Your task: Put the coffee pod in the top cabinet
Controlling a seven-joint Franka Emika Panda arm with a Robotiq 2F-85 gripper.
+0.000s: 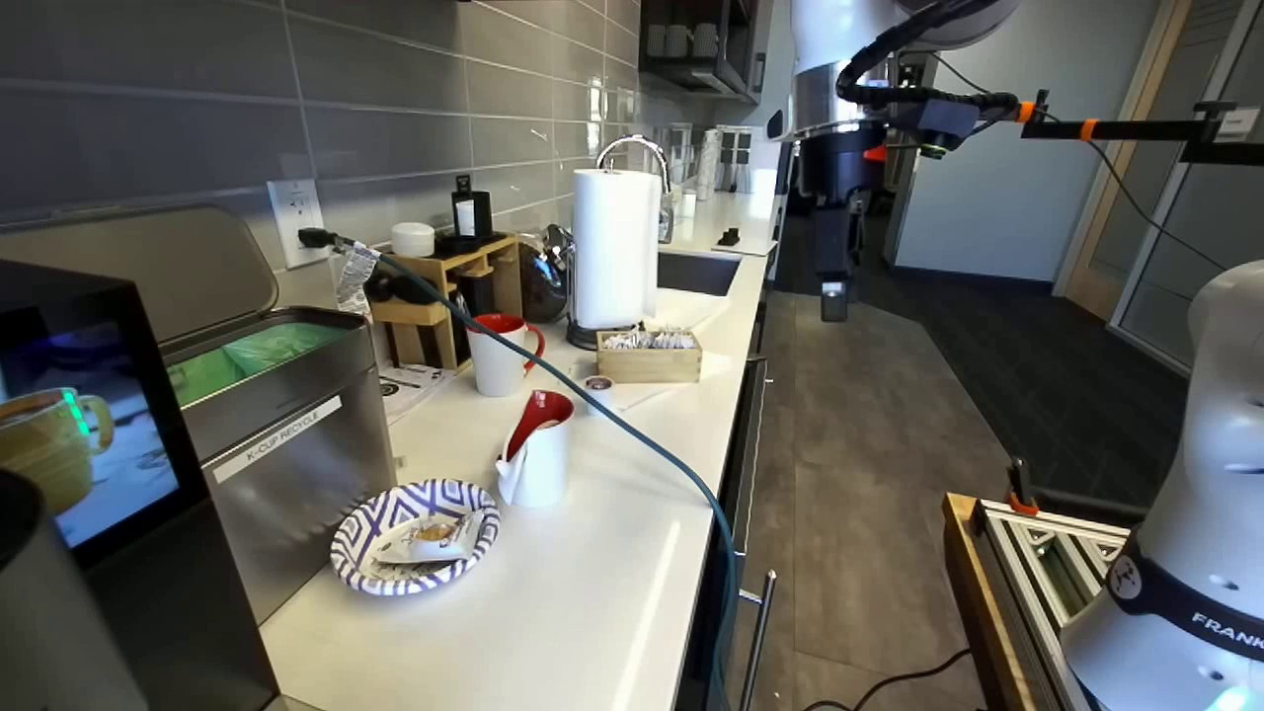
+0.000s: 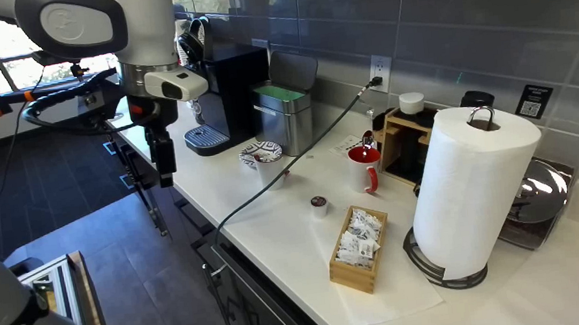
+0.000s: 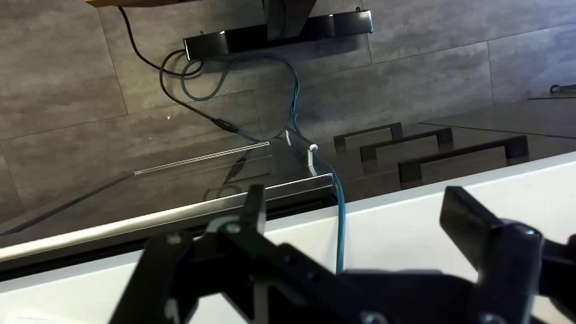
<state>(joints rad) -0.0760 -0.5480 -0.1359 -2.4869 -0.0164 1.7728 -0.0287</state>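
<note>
coffee pod (image 2: 319, 207) on counter (image 2: 287, 243), well apart from parted fingers (image 3: 508, 258)

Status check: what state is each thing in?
Pincer: open, empty
Coffee pod: upright, not held
Top cabinet: interior visible, open or shut unclear
Recycling bin: lid open
Cable plug: plugged in
Screen: lit
Wooden tray: filled with packets
Red-handled mug: upright
Paper towel roll: upright

I have one black pincer (image 3: 354, 202) with two fingers (image 3: 472, 227). From here, on one white worktop (image 1: 513, 612) lower than my pincer, I count one small white, brown-lidded coffee pod (image 2: 319, 208), two red-lined white mugs (image 2: 360, 177), one pale wooden box (image 1: 647, 368), one white paper towel roll (image 2: 468, 197), one blue-and-white patterned bowl (image 1: 355, 538), one boxy black coffee machine (image 2: 238, 82) and one steel bin (image 2: 288, 127). Well apart from my pincer hangs one dark grey wall cabinet (image 1: 681, 69).
</note>
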